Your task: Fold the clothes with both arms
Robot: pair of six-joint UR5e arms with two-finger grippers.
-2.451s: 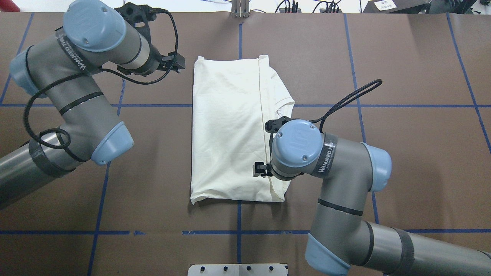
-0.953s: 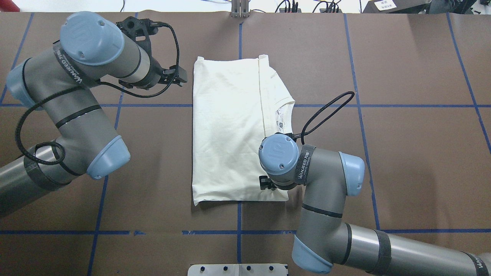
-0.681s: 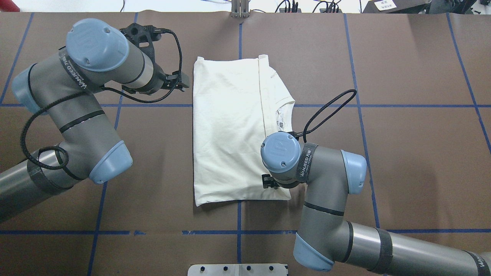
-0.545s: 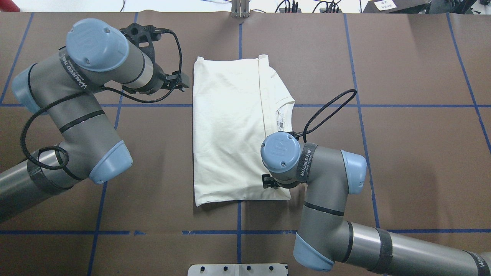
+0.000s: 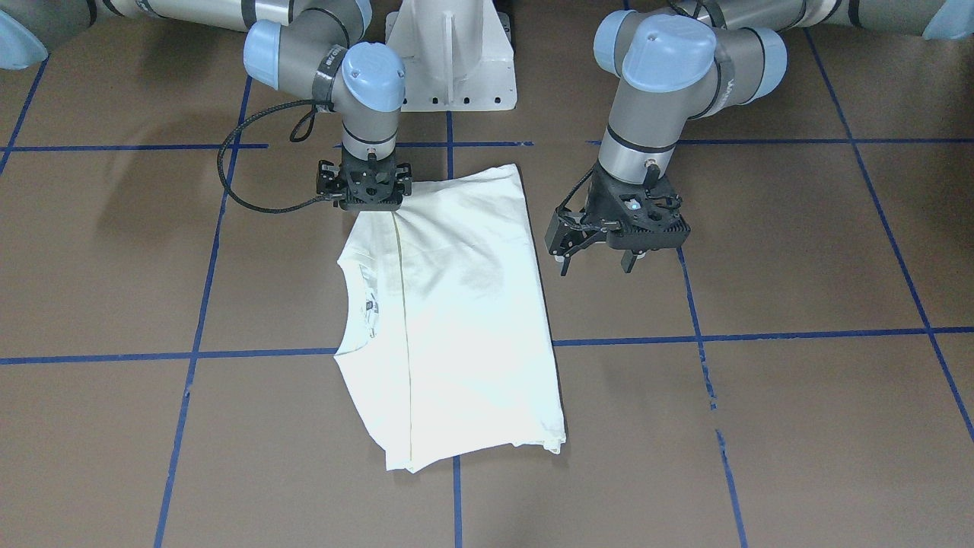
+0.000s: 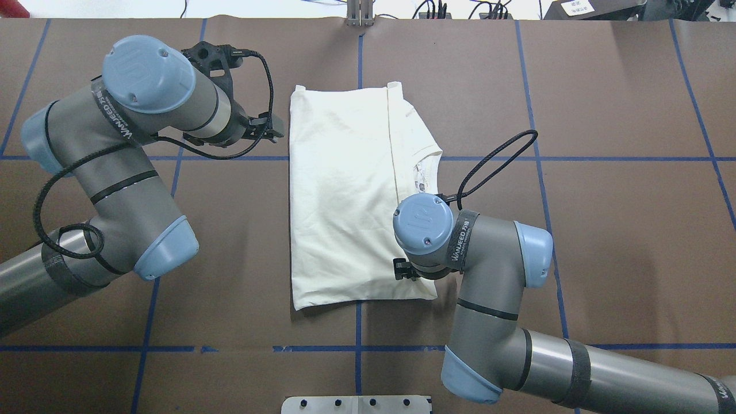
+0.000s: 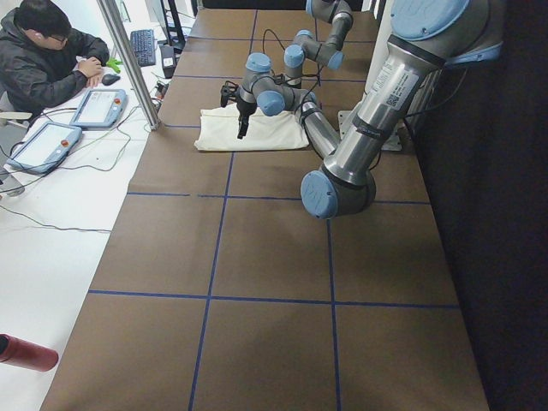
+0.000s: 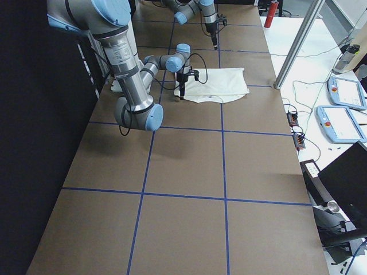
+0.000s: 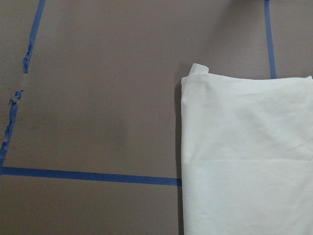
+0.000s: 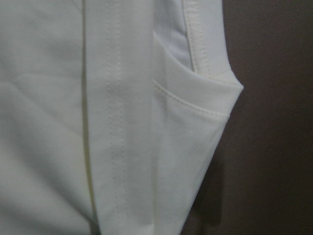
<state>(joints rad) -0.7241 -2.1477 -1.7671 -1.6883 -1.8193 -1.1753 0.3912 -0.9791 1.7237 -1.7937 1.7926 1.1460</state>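
Since the earliest overhead picture, the right arm (image 6: 494,253) had swung its wrist in toward the near right corner of the T-shirt (image 6: 345,195) and dropped lower. The left gripper (image 6: 275,127) had slid along the shirt's left edge toward the robot. The shirt's near hem had shifted slightly to the right.

The cream T-shirt lay at the middle of the table (image 6: 604,230), folded lengthwise into a long rectangle with its plain side up. A fold seam ran down its right part. The neckline (image 6: 422,172) with a small label showed at its right edge.

The right gripper (image 5: 369,199) stood upright and low over the shirt's near right corner. Its fingers were hidden under the wrist, so I could not tell whether they were parted or pinched on the cloth. The right wrist view showed only stitched hems and a cloth corner against the brown surface.

The left gripper (image 5: 597,262) hung above the table just beside the shirt's left edge, clear of the cloth, with its two fingers spread apart and nothing between them. The left wrist view showed the shirt's far left corner lying flat.

A black cable (image 6: 494,164) looped out from the right wrist. Blue tape lines (image 6: 218,158) marked the brown table into squares.
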